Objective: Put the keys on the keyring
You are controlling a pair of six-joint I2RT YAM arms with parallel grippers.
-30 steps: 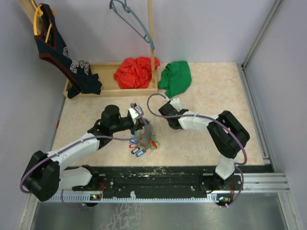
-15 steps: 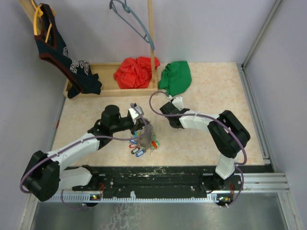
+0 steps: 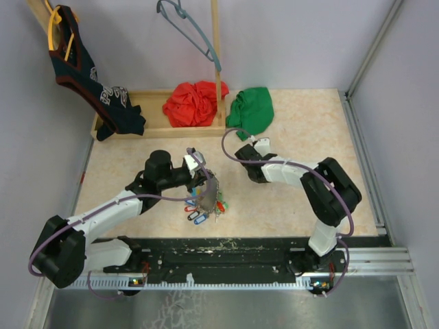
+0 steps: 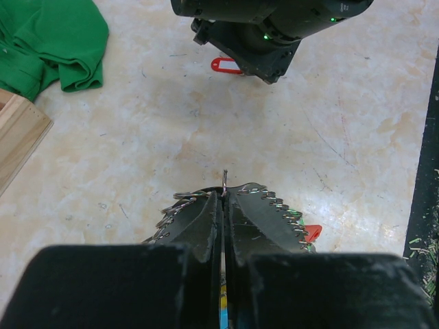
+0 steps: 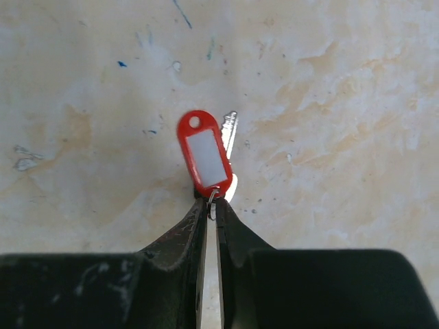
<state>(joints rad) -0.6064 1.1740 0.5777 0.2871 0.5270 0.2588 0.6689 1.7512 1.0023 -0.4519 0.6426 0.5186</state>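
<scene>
The left claw (image 4: 223, 199) is clenched on a thin metal part of the keyring (image 4: 225, 177), whose wire tip pokes out just past its fingertips. The bunch of keys (image 3: 204, 208) gathers right beneath this claw. Their small rings fan along both sides of its fingers, and the coloured tags lie toward the arm bases. To the right of it, the right claw (image 5: 212, 205) pinches the little ring of a single red-tagged key (image 5: 204, 159). Tag and blade stick out straight beyond its fingertips, over bare worktop (image 5: 343, 103). A green cloth (image 4: 48, 34) lies ahead and to the right of the left claw.
</scene>
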